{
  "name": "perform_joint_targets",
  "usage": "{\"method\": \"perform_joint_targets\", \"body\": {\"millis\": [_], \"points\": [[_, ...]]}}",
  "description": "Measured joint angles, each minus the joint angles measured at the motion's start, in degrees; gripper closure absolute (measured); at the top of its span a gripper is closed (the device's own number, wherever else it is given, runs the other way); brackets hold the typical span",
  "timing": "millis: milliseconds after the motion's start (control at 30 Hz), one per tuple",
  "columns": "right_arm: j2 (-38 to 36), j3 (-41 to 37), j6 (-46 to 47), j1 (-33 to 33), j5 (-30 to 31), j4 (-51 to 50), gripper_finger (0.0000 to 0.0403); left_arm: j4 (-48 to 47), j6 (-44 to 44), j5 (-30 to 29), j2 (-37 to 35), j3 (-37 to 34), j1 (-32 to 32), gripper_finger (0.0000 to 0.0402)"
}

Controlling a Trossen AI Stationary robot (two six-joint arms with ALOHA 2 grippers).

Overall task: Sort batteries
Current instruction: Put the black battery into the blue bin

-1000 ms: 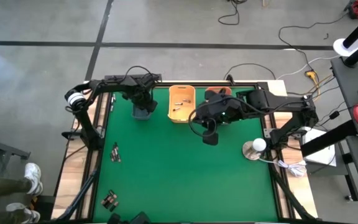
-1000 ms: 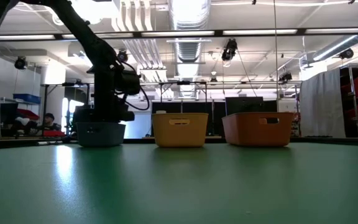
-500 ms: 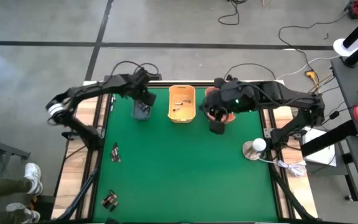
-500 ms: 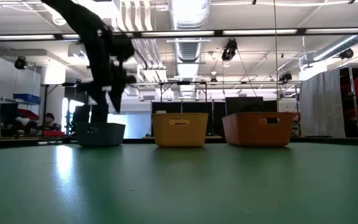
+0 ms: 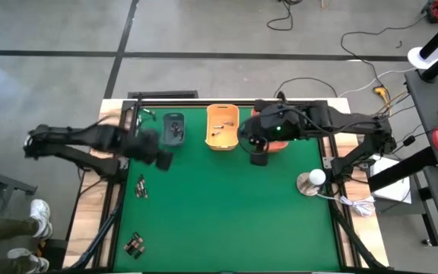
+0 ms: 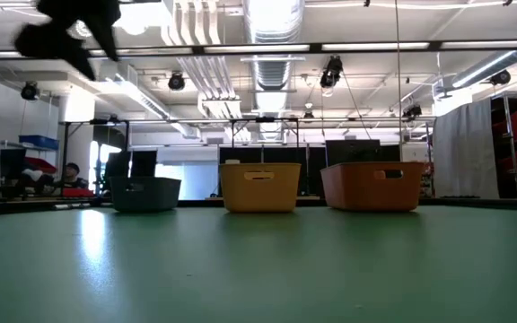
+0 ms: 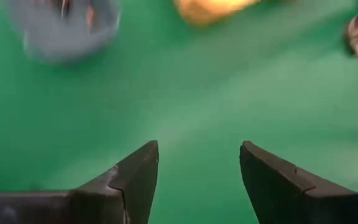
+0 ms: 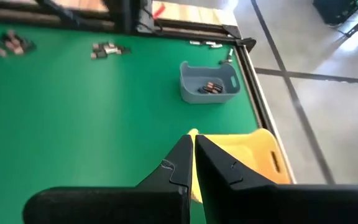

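My left gripper (image 5: 162, 157) (image 7: 197, 152) is open and empty, high over the green mat just near-left of the grey-blue bin (image 5: 173, 129) (image 7: 67, 28). My right gripper (image 5: 258, 157) (image 8: 192, 142) is shut with nothing visible between its fingers, above the mat by the yellow bin (image 5: 222, 125) (image 8: 241, 155) and the orange bin (image 5: 274, 143). Dark batteries lie in the grey-blue bin (image 8: 211, 88), and a few lie in the yellow bin. Loose batteries lie on the mat in two small piles (image 5: 141, 186) (image 5: 134, 243), which also show in the right wrist view (image 8: 107, 48) (image 8: 8, 42).
The three bins stand in a row along the far edge (image 6: 144, 191) (image 6: 260, 187) (image 6: 372, 186). A silvery round object (image 5: 310, 183) stands at the right edge. The mat's middle and near right lie bare (image 5: 234, 221). A person sits far off in the room (image 6: 70, 172).
My left gripper has left the grey-blue bin, rising and swinging toward the table's near-left, the arm stretching out leftward. My right gripper has drawn a little toward the far edge, close to the yellow and orange bins.
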Motion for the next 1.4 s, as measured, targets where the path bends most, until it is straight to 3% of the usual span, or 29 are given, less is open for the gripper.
{"method": "perform_joint_targets", "body": {"millis": [200, 267, 367, 467, 733, 900, 1033, 1400], "points": [[0.03, -4.60, 4.79, 4.57, -0.73, 3.60, 0.0390, -9.37, -30.43, -10.29, 3.21, -0.97, -25.02, 0.0197], [0.03, -5.91, 5.55, 6.94, -2.31, 2.92, 0.0390, -11.66, -36.93, -9.13, 5.18, -1.88, -29.79, 0.0197], [0.07, -7.59, 8.86, 10.80, -2.72, 3.25, 0.0390, -12.14, -43.77, -2.86, 7.52, -4.87, -34.26, 0.0197], [0.07, -8.89, 12.62, 14.40, -1.50, 5.81, 0.0390, -9.20, -47.75, 0.51, 8.69, -8.91, -35.20, 0.0197], [-0.03, -9.28, 20.25, 19.74, 0.45, 13.14, 0.0390, 0.31, -55.63, 1.44, 10.03, -17.51, -34.15, 0.0197], [-0.21, -9.23, 21.21, 18.43, -0.24, 13.79, 0.0390, 4.26, -58.03, 1.82, 12.85, -20.50, -33.69, 0.0199], [0.05, -9.23, 18.89, 16.41, -3.24, 13.12, 0.0390, 5.78, -57.99, 3.15, 16.09, -20.72, -32.96, 0.0205], [-0.04, -9.23, 11.65, 12.19, -3.57, 13.37, 0.0390, 7.29, -58.64, 5.41, 20.95, -22.18, -28.33, 0.0241]]}}
